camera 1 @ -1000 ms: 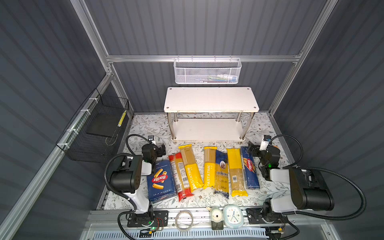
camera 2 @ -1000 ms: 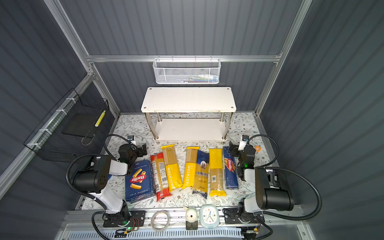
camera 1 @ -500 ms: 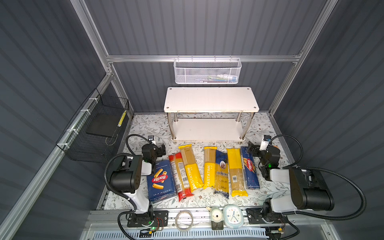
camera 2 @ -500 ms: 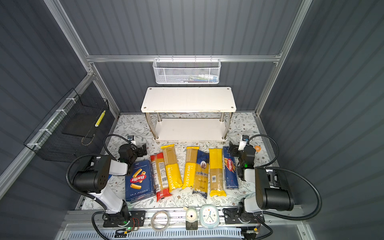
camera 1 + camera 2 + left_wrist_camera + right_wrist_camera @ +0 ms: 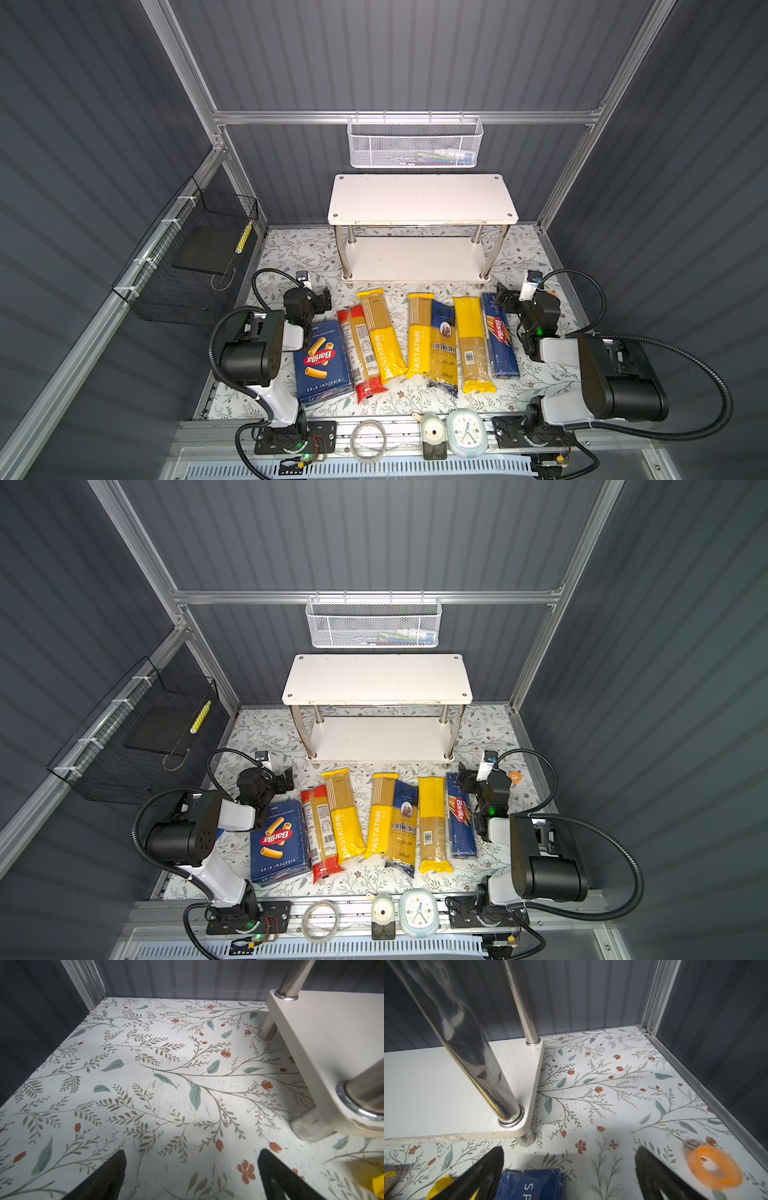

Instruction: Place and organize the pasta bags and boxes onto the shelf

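Top views: nothing's moved this last second, pasta packs [image 5: 419,340] still off the shelf [image 5: 422,199], left gripper [image 5: 192,1153] and right gripper [image 5: 570,1149] jaws spread, empty, so sorting hasn't started

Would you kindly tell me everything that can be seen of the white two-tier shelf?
The shelf is a small white rack: two rectangular boards, one above the other, joined at the corners by four shiny chrome tube legs. The boards look like painted wood, worn along the front edges, with screw heads at the top corners. It stands upright on the floral table by the back wall, below the white mesh basket. Both tiers are bare; the pasta packs lie just in front, not on it.
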Controlling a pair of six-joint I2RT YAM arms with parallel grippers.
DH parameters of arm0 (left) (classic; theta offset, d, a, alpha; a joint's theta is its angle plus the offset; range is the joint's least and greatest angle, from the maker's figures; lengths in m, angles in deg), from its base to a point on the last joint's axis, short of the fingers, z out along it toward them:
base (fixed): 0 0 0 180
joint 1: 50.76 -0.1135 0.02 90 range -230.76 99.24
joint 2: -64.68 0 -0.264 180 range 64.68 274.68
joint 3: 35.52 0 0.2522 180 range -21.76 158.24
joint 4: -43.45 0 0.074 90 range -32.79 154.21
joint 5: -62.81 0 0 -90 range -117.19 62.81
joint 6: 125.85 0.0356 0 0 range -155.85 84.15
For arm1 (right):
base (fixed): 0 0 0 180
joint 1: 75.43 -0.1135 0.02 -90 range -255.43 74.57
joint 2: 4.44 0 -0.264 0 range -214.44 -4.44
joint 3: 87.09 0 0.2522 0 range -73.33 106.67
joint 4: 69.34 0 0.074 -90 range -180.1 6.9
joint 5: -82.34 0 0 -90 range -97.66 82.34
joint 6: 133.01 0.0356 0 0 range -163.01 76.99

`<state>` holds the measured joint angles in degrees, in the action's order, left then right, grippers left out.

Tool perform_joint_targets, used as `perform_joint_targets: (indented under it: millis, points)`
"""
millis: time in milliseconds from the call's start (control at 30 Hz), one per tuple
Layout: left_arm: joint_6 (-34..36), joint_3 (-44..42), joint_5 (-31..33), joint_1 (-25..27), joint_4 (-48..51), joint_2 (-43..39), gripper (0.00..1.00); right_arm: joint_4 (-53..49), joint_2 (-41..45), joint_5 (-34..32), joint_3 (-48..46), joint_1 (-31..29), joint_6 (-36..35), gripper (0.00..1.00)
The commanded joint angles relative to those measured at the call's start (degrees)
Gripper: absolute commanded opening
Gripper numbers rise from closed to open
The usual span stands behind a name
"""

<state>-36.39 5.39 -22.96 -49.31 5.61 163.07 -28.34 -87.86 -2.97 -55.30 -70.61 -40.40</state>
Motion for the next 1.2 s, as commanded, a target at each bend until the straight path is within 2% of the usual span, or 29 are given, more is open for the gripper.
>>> perform_joint_targets:
  millis: [0,267,400,533,700,867,967,1167]
  points:
    - [1.15,0.26,-0.10,0.22,0.05,0.05,0.99,-0.17,-0.17,-0.47,1.18,-0.18,0.46,0.99]
    - [1.07,-0.10,-0.34,0.22,-0.36,-0.12,1.00,0.04,-0.06,-0.52,1.05,-0.16,0.42,0.99]
    - [0.50,0.87,0.90,0.22,2.95,-2.52,0.99,-2.97,1.69,-4.85,2.25,-0.86,1.23,0.99]
    - [0.16,1.13,1.94,0.22,6.47,-6.47,1.00,-23.16,10.47,-7.10,9.92,-1.48,2.05,0.99]
    - [-1.66,7.69,1.44,0.24,23.85,-15.43,1.00,-40.64,18.88,-2.80,15.33,-2.79,9.45,0.95]
    - [-4.30,15.48,-5.72,0.30,40.18,-22.58,1.00,-55.25,26.80,-2.85,17.98,-7.89,12.18,0.93]
    - [-7.17,15.45,-10.21,1.34,43.64,-25.34,1.00,-63.23,30.86,-5.84,18.71,-12.71,13.03,0.92]
    - [-9.61,13.25,-11.06,6.54,48.00,-30.40,1.00,-78.38,36.09,-9.36,18.59,-19.04,18.91,0.87]
